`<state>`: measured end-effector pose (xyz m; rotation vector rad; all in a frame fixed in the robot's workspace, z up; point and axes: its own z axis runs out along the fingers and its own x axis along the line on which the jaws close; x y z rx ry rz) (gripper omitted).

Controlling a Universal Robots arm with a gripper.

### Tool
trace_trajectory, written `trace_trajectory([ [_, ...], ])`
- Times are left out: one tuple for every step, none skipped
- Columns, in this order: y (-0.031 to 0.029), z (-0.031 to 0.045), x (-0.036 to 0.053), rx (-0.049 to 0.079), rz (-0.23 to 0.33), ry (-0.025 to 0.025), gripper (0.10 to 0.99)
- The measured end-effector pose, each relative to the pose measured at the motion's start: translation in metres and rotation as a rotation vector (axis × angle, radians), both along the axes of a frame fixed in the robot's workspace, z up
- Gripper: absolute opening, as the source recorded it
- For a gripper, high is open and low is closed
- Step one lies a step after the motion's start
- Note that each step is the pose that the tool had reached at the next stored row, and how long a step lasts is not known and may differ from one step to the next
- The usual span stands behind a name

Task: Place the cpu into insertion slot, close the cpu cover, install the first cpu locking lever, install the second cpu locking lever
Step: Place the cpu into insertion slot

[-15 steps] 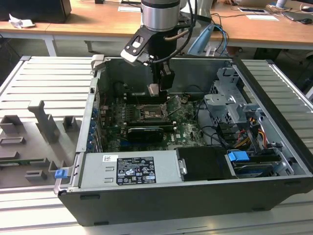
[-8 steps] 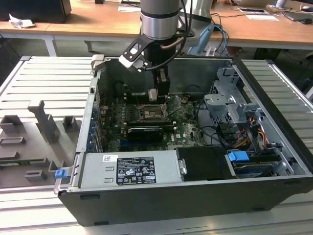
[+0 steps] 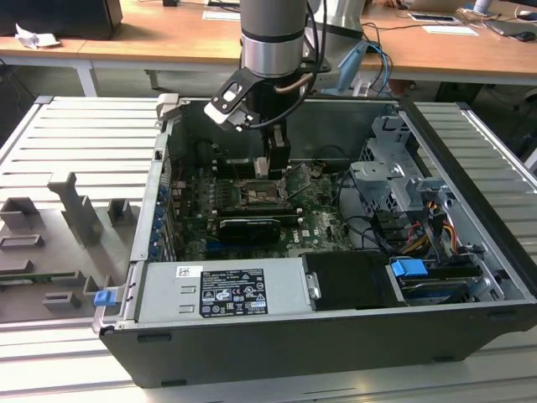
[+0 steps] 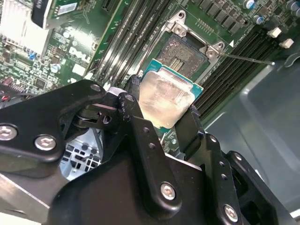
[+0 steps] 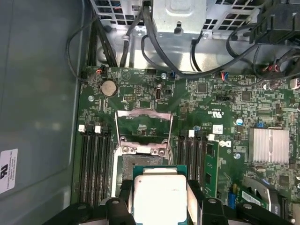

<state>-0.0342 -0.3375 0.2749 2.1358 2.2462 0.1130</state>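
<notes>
Gripper (image 4: 164, 105) fingers are closed on two opposite edges of the cpu (image 4: 165, 99), which sits between the black fingertips (image 4: 132, 89) with its pale metal face towards both wrist cameras and its green border showing around it. In the first wrist view the same hold is visible, the gripper (image 5: 159, 202) pinching the cpu (image 5: 159, 187) from either side. Just beyond the chip lies the insertion slot (image 4: 187, 54), its dark contact field uncovered; the chip is not seated in it, and in the first wrist view its far edge overlaps the near side of the insertion slot (image 5: 125, 164). Past the slot the cpu cover (image 5: 143, 112) stands swung open, green board showing through its cut-out centre. A thin metal lever (image 4: 248, 58) juts out beside the socket. Long black memory slots (image 5: 93, 164) flank the socket on both sides. Farther off on the board are a coin cell (image 5: 108, 87) and a finned heat sink (image 5: 268, 145). In the exterior view the gripper (image 3: 277, 159) reaches down into the open computer case (image 3: 470, 151), above the motherboard, with a wooden desk (image 3: 168, 34) behind.
</notes>
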Motion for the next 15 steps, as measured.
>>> trace_trajectory([
  [0.0004, -0.0021, -0.0001, 0.000, 0.000, 0.0001, 0.541],
  [0.0005, -0.0040, -0.0004, 0.000, 0.000, 0.0001, 0.541],
  [0.0006, -0.0073, -0.0009, 0.000, 0.000, 0.0001, 0.541],
  [0.0009, -0.0094, -0.0011, 0.000, 0.000, 0.0003, 0.541],
  [0.0012, -0.0113, -0.0013, 0.000, 0.000, 0.0002, 0.541],
  [0.0016, -0.0135, -0.0016, 0.000, 0.000, 0.0004, 0.541],
  [0.0018, -0.0152, -0.0017, 0.000, 0.000, 0.0004, 0.541],
  [0.0019, -0.0163, -0.0019, 0.000, 0.000, 0.0006, 0.541],
  [0.0020, -0.0175, -0.0019, 0.000, 0.000, 0.0007, 0.541],
  [0.0023, -0.0184, -0.0021, 0.000, -0.001, 0.0009, 0.541],
  [0.0026, -0.0192, -0.0022, 0.000, -0.003, 0.0012, 0.541],
  [0.0032, -0.0218, -0.0027, 0.000, -0.018, 0.0021, 0.541],
  [0.0038, -0.0246, -0.0034, 0.000, -0.034, 0.0030, 0.541],
  [0.0041, -0.0266, -0.0039, 0.000, -0.036, 0.0034, 0.541],
  [0.0044, -0.0283, -0.0040, 0.000, -0.036, 0.0037, 0.541],
])
